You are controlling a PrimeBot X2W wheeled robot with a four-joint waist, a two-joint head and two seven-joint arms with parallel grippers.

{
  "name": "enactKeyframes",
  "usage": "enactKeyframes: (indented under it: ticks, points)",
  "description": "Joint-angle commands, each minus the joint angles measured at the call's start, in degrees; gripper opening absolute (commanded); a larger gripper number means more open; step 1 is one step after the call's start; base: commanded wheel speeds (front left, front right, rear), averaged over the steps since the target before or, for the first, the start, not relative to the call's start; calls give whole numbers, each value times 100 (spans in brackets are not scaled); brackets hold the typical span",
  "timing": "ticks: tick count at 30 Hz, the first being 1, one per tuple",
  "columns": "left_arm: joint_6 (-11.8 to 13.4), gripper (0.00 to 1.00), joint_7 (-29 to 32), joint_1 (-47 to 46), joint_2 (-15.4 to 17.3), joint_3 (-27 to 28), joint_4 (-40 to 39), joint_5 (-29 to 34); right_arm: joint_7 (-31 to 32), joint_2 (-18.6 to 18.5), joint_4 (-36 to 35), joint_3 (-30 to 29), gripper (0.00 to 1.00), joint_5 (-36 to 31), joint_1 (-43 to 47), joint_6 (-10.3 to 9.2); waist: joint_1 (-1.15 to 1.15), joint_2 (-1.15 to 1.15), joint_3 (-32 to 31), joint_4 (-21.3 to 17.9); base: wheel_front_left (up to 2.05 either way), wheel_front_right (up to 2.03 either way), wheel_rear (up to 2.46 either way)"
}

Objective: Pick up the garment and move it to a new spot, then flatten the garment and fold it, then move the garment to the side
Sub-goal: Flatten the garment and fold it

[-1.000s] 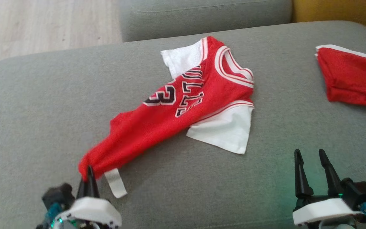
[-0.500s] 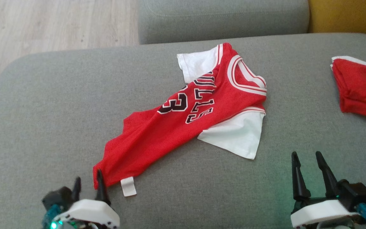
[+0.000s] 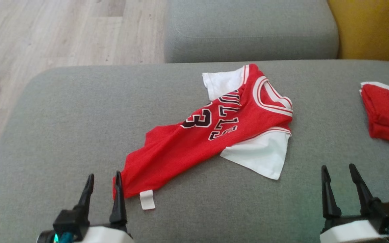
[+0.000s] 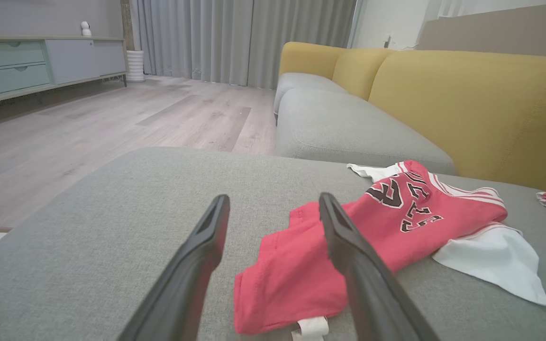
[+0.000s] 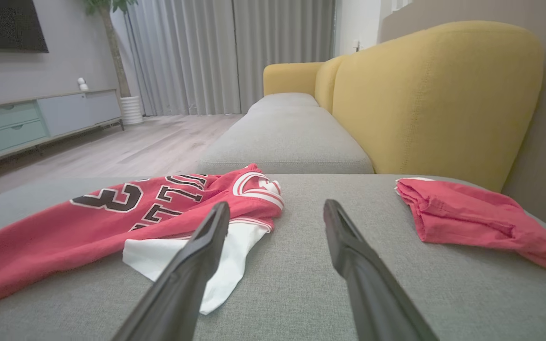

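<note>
The garment [image 3: 211, 135] is a red jersey with white sleeves and black lettering, lying bunched and stretched diagonally across the grey sofa seat [image 3: 62, 128]. Its red hem corner and a white tag [image 3: 147, 199] point toward the lower left. My left gripper [image 3: 103, 177] is open just in front of that hem corner, its right finger raised clear of the cloth edge, holding nothing. In the left wrist view the garment [image 4: 372, 227] lies beyond and partly between the spread fingers of the left gripper [image 4: 273, 203]. My right gripper [image 3: 339, 168] is open at the lower right, apart from the white sleeve. The right wrist view has the garment [image 5: 126, 213] ahead to the left.
Another folded red cloth [image 3: 387, 114] lies at the seat's right edge, also seen as the red cloth [image 5: 472, 218]. A second grey seat cushion [image 3: 248, 30] sits behind, with a yellow backrest [image 3: 373, 30] to the right. Wooden floor [image 3: 46, 37] lies beyond the seat's left edge.
My left gripper has opened and let go of the garment's hem corner, which now rests on the seat. The head camera has shifted, moving the whole picture rightward and down.
</note>
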Motion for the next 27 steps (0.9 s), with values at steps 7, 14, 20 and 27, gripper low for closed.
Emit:
enactKeyframes:
  ticks: [7, 14, 20, 27]
  points:
    - [-241, 100, -69, 48, -46, 362, -41, 150, -61, -44, -230, 39, 100, -107, -21, 43, 0, 0, -110, 254, 0, 0, 0]
    - [-409, 100, -70, 120, -51, 414, -45, 133, -61, -44, 29, 35, 100, 96, -13, 43, 0, 0, -146, 326, 0, 0, 0]
    - [-467, 100, -70, 102, -52, 384, 6, 68, -61, -44, 259, 84, 100, 156, -8, 43, 0, 0, -168, 250, 0, 0, 0]
    - [-508, 100, -70, 49, -53, 366, 111, 70, -61, -44, 336, 173, 100, 173, -40, 43, 0, 0, -169, 140, 0, 0, 0]
